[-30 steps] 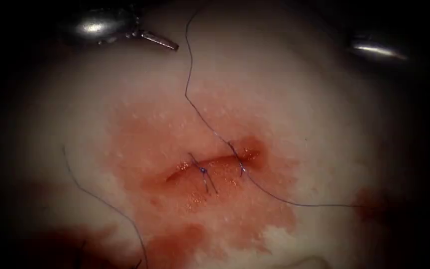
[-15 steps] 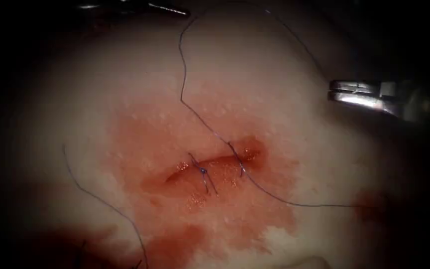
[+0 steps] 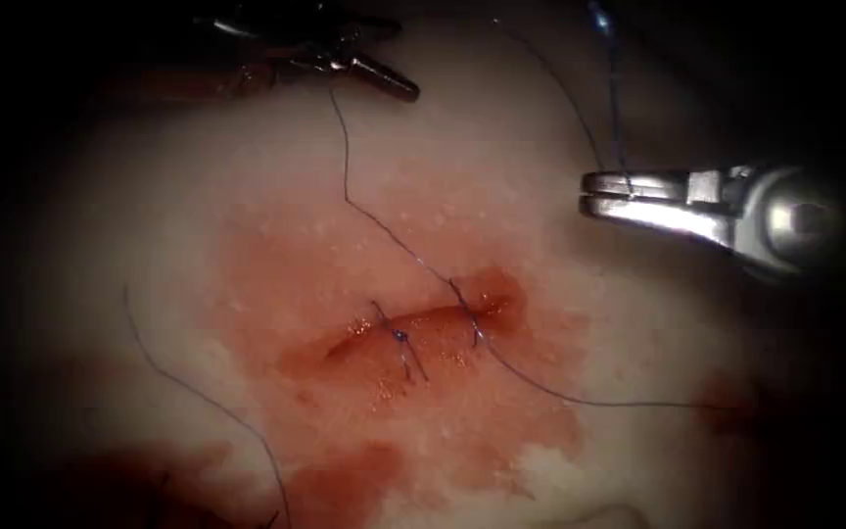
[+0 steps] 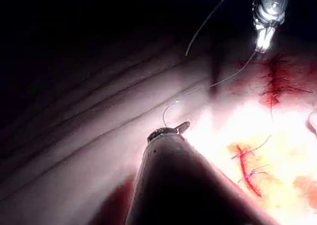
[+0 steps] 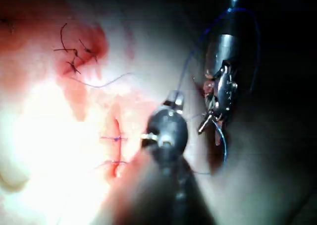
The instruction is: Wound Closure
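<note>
Tissue (image 3: 638, 323) carries a short cut (image 3: 413, 328) at its middle, ringed by red fluid (image 3: 374, 392). One tied stitch (image 3: 399, 336) crosses the cut toward its left end; a second pass of thread (image 3: 384, 227) crosses near its right end. From that pass one strand climbs toward the far edge of the tissue to the left tool (image 3: 384, 78), whose jaws are spread open, not pinching the strand. The other strand trails over the tissue to the right of the cut. A further run of thread descends from the far edge to the right tool (image 3: 604, 194), which hovers right of the cut and well apart from it, its jaws pressed together, apparently pinching this strand. A loose cut end of thread (image 3: 198, 392) lies near the tissue's left edge. The needle cannot be made out, nor whether it sits in the tissue.

Risks, as judgement: the strand near the left tool appears slack, but added tension could drag the thread through the tissue at the second pass or tear the cut's edge. The run held by the right tool could snag or tangle there. No containers are present.
</note>
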Robot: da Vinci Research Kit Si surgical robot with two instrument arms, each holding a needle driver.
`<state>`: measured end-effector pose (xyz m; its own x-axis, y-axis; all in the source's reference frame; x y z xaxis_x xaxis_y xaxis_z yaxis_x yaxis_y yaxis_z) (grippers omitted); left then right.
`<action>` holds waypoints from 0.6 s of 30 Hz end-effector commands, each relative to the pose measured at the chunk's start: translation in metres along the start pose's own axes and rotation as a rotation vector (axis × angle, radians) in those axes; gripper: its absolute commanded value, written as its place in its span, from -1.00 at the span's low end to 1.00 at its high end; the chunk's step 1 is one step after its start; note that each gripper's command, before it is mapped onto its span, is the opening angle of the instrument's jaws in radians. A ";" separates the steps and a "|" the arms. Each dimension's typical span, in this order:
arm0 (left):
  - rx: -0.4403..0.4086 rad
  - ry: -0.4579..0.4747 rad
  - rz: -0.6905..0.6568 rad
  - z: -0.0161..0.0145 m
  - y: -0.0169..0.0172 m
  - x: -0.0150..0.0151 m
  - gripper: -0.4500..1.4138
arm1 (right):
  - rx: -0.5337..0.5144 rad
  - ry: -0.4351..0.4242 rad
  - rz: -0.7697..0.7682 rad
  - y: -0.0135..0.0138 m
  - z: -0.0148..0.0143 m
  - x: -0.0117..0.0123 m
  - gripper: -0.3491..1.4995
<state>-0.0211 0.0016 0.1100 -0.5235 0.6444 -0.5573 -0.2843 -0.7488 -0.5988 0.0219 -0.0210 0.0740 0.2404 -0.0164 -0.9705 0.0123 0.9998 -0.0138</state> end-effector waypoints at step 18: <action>-0.013 -0.150 -0.024 0.0004 -0.0026 0.0045 0.28 | 0.022 -0.013 -0.015 -0.0010 0.0021 -0.0004 -1.00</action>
<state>-0.0226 0.0059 0.1089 -0.6393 0.6286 -0.4428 -0.2871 -0.7294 -0.6209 0.0231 -0.0222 0.0747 0.2556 -0.0294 -0.9663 0.0374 0.9991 -0.0205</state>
